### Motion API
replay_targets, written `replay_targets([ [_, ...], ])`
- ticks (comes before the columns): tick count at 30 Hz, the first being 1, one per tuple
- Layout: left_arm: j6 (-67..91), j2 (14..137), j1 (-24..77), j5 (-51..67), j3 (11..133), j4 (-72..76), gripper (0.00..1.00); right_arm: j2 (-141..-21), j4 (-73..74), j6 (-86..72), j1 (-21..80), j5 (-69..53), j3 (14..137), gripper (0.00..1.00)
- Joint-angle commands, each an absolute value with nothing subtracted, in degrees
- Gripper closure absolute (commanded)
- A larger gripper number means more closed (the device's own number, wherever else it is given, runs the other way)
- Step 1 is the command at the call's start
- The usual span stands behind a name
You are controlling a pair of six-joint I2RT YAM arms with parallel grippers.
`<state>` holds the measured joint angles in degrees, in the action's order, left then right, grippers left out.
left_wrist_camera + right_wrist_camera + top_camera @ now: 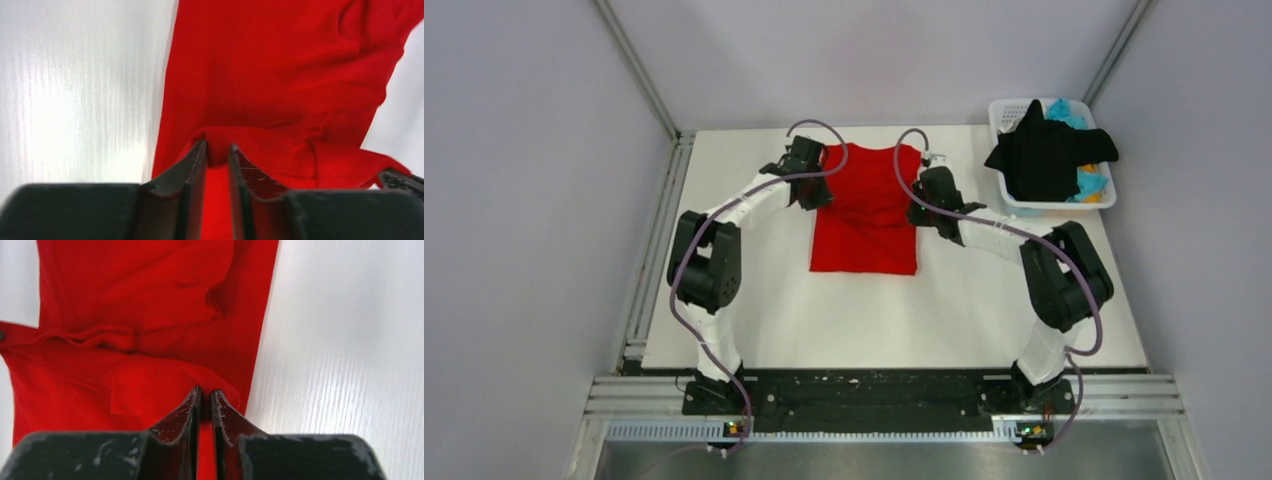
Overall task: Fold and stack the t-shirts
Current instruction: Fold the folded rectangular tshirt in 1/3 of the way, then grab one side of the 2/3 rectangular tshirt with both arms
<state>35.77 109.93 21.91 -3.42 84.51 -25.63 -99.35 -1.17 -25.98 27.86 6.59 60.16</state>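
the red t-shirt (865,222) lies on the white table (984,300), toward the far middle. it forms a narrow rectangle, and its sides seem already folded in. the hem points at the arm bases. across its middle the cloth is bunched and lifted a little.

the left gripper (218,147) pinches the left edge. its fingers are nearly closed, with a ridge of red cloth between them. the right gripper (206,391) is closed further on the right edge.

the step in hand looks like laying the cloth flat and letting go, with the far end staying put. to do it well, both arms should come down at the same pace. the cloth between them should stay taut so it lies smooth. they should let go only once the cloth lies flat.

well apart, at the far right, a white plastic basket (1056,206) holds a black t-shirt (1044,155). cyan cloth (1064,110) and yellow cloth (1091,170) show beneath it.
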Motion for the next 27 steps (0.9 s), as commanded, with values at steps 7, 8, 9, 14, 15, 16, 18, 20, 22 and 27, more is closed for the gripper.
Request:
replay_targets([
  [7,33.0,110.6,18.6,-0.5,96.6,-31.5,0.06,-99.8,0.5,-25.6,24.9,2.9,69.6,0.26],
  [8,33.5,109.1,18.6,-0.3,94.4,-30.9,0.04,-98.0,-1.5,-25.7,24.9,1.9,67.6,0.20],
  [9,33.9,107.4,18.6,-0.3,91.3,-29.9,0.02,-96.4,-2.4,-25.8,24.9,0.9,65.4,0.16],
  [14,37.4,97.7,18.7,2.1,73.7,-25.9,0.01,-87.7,-3.7,-27.8,24.9,-4.7,51.8,0.10],
  [15,38.0,95.6,18.7,3.4,70.2,-24.7,0.01,-85.4,-5.1,-28.8,24.9,-6.3,48.3,0.10],
  [16,38.7,93.5,18.7,4.7,66.4,-23.3,0.01,-83.0,-7.5,-29.8,24.9,-8.4,44.8,0.10],
  [18,40.3,89.4,18.7,6.4,59.4,-20.4,0.01,-78.4,-11.2,-32.0,24.9,-12.8,38.7,0.10],
  [20,41.4,85.7,18.7,6.9,53.6,-17.7,0.01,-76.3,-13.4,-34.0,24.9,-14.0,34.8,0.08],
  [22,42.3,83.2,18.7,6.3,49.3,-16.1,0.01,-75.6,-12.7,-37.6,24.9,-11.8,32.9,0.01],
  [27,43.5,84.7,18.7,6.0,46.4,-14.4,0.07,-77.8,-15.1,-40.0,24.9,-13.6,31.5,0.01],
])
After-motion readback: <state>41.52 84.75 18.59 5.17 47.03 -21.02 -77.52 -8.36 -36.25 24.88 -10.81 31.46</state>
